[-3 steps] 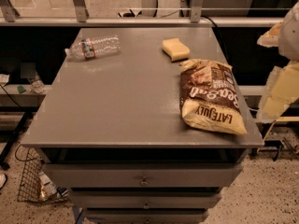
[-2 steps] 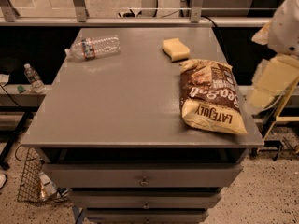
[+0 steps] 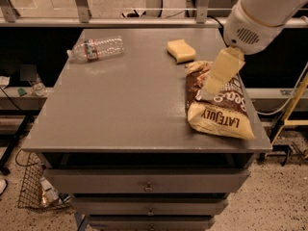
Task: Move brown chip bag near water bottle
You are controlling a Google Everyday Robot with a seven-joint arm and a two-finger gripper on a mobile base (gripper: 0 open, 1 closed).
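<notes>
The brown chip bag [image 3: 220,113] lies flat on the grey table [image 3: 125,105] near its front right corner, with "LATE JULY" lettering toward the front edge. The water bottle [image 3: 96,48] lies on its side at the table's far left, well apart from the bag. My gripper [image 3: 212,84], cream-coloured below a white arm [image 3: 262,16], hangs over the upper part of the bag and hides some of it. I cannot tell whether it touches the bag.
A pale yellow sponge [image 3: 181,50] lies just behind the bag. A tiny bottle [image 3: 36,86] stands on a lower shelf to the left. A wire basket [image 3: 33,191] sits on the floor at left. A yellow frame [image 3: 294,107] stands at right. Drawers sit under the tabletop.
My arm and gripper have swung in from the right edge of the view, leftward to over the chip bag. The bag, bottle and sponge have not moved.
</notes>
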